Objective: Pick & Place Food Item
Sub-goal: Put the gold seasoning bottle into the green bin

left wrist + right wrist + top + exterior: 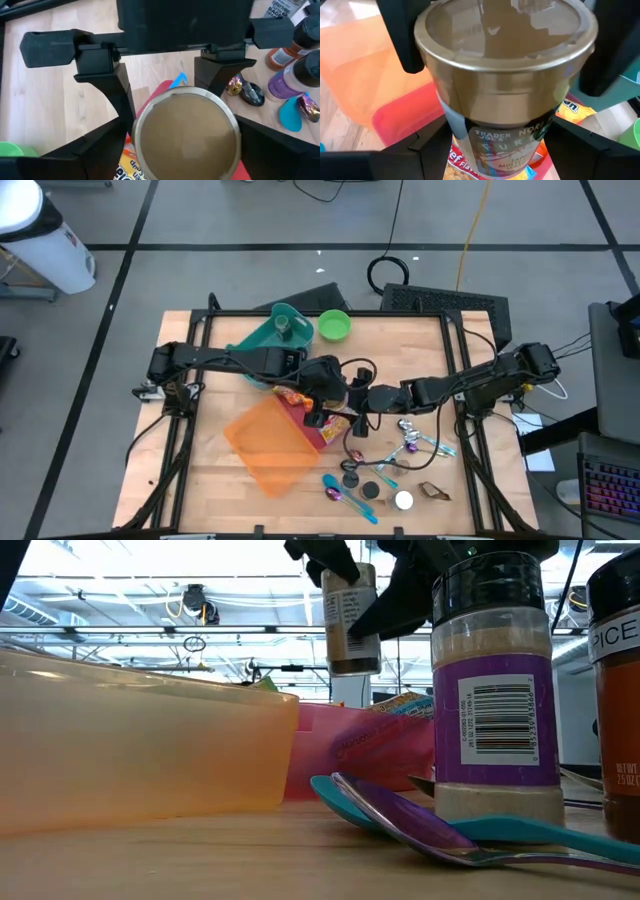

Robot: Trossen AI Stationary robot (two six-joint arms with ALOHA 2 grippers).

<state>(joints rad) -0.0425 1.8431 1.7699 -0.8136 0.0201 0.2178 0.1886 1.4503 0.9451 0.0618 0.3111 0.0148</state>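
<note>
on the left of the table an orange bin lies tilted, touching a pink bin that holds snack packets. above that pink bin the left gripper is closing around a seasoning jar; in the left wrist view the jar's round base is between both fingers. in the low view the jar hangs clear of the table, above and behind the pink bin. the right gripper meets the same jar from the other side, and its fingers appear clamped on the body, so a handover is judged to be in hand. one grip should be released only once the other is firm, and the jar kept upright and lowered slowly. to the right, spoons and a purple-labelled spice jar should be avoided.
</note>
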